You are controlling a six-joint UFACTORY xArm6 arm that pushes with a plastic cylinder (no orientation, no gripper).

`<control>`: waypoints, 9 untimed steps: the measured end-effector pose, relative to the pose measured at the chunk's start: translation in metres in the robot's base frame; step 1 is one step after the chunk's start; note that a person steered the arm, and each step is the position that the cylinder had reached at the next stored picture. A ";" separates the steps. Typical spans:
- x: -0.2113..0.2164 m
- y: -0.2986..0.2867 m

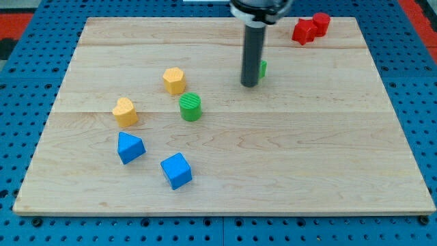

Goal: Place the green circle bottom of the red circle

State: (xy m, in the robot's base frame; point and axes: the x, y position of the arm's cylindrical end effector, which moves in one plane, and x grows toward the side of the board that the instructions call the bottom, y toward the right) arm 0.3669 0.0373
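Observation:
A green circle block (190, 106) stands near the board's middle, left of centre. A red circle block (321, 22) sits at the view's top right, touching another red block (303, 32) on its left. My tip (249, 85) rests on the board right of the green circle, well apart from it. A second green block (262, 68) is mostly hidden behind the rod, just to the right of my tip.
A yellow hexagonal block (174, 80) lies up-left of the green circle. A yellow heart-like block (125, 111) is at the left. A blue triangle-like block (130, 147) and a blue cube (177, 170) lie at the lower left. The wooden board (307, 157) sits on a blue pegboard.

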 end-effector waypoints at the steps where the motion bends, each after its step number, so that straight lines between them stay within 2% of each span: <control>1: -0.045 0.013; 2: -0.077 0.048; 3: -0.087 0.065; 5: 0.098 -0.041; 6: 0.131 -0.131; 7: 0.078 -0.130; 8: 0.045 -0.068; 9: 0.048 -0.024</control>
State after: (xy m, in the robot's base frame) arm 0.4151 0.0134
